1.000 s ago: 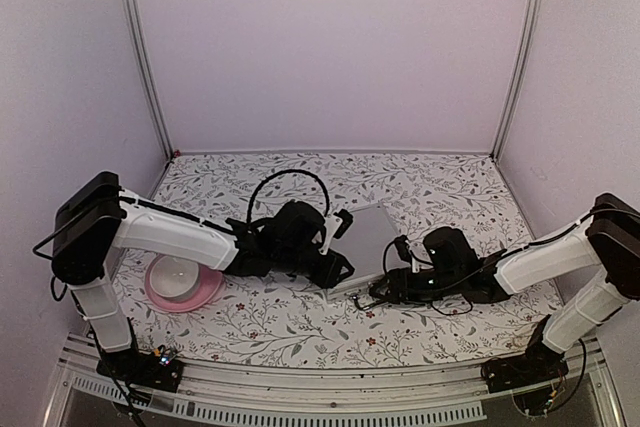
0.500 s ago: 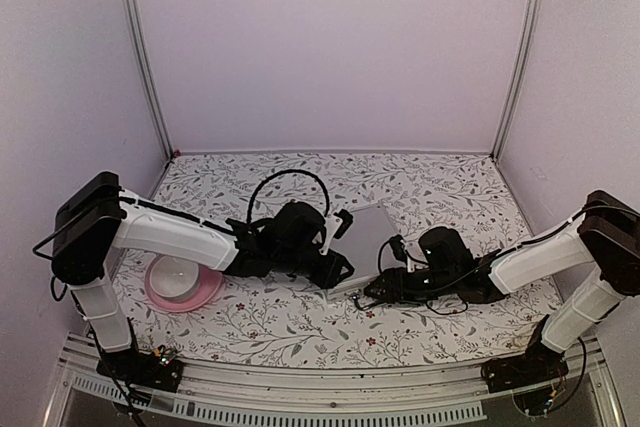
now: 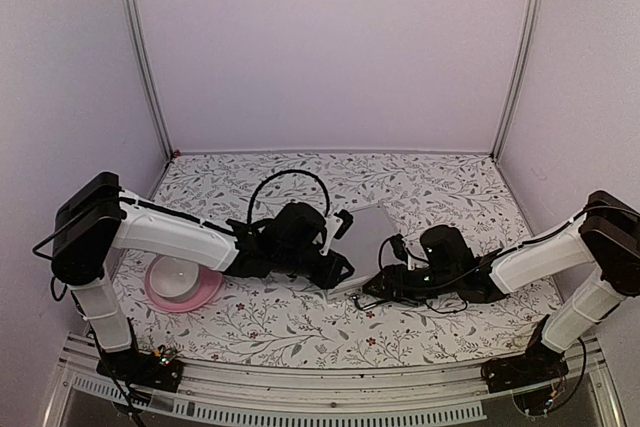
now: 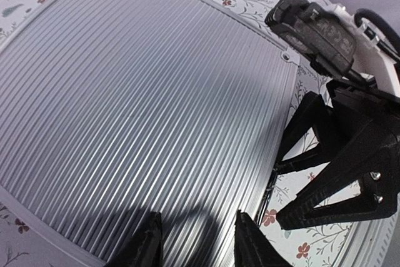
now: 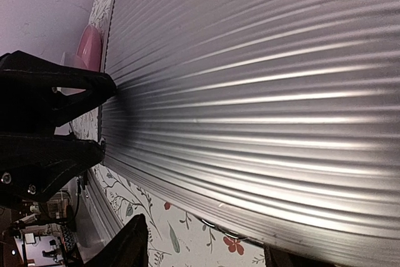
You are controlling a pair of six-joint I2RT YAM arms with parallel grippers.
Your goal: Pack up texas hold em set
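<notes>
Our silver case (image 3: pixel 368 237) lies shut and flat in the middle of the desk (image 3: pixel 420 182). At its 7 o'clock corner the left end effector (image 3: pixel 338 272) is partly open, and we see nothing in it. At 5 o'clock the right end effector (image 3: pixel 372 289) gapes wide by the near edge. We think locking the lid comes next, with a gentle push.

No text, label, brand, number or sign can be read in any view. The silver case (image 4: pixel 137 104) just ahead of the left claw (image 4: pixel 197 245) shows only plain ribs. The counter (image 3: pixel 450 197) shows only printed flowers.
</notes>
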